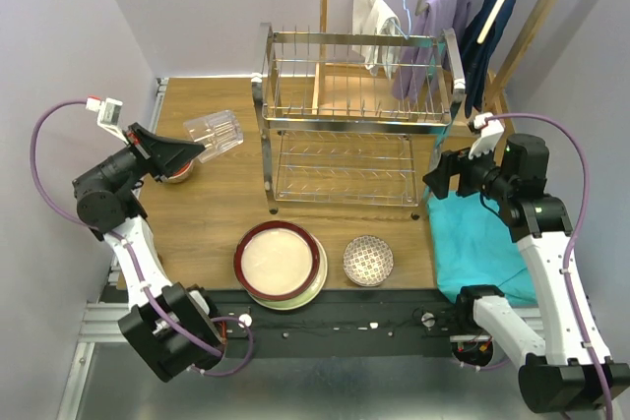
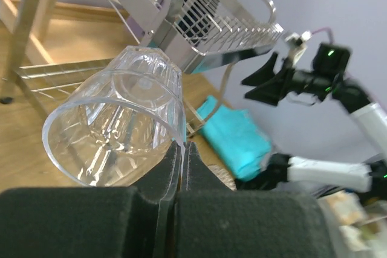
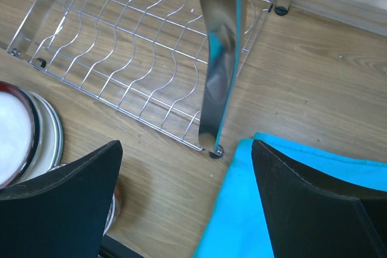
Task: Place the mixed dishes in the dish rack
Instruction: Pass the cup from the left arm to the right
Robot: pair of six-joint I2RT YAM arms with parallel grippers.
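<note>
- Wood-grain tabletop (image 1: 207, 228) under lavender walls is what I have to work on, with the two-tier chrome wire dish rack (image 1: 359, 120) standing at its far middle.
- Both tiers of the rack look bare from above, so as far as I can see nothing is loaded yet.
- My left gripper (image 2: 181, 149) is pinched tight on the rim of the clear glass tumbler (image 2: 115, 125). The tumbler hangs tilted in the air, left of the rack's upper tier and apart from it. I judge this to be the first item going in.
- My right gripper (image 1: 440, 176) is spread wide and carries nothing. It hovers by the rack's near right foot, above the edge of the teal cloth (image 1: 472, 243).
- Left on the table is the stack of large round plates (image 1: 281, 263) at the near edge, dark-red-rimmed cream on top of pale green.
- The small blue-white patterned bowl (image 1: 368, 261) sits just beside the stack on its right.
- A small reddish-rimmed bowl (image 1: 177, 176) lies mostly hidden beneath the left gripper.
- I cannot find any other dishes in these views.
</note>
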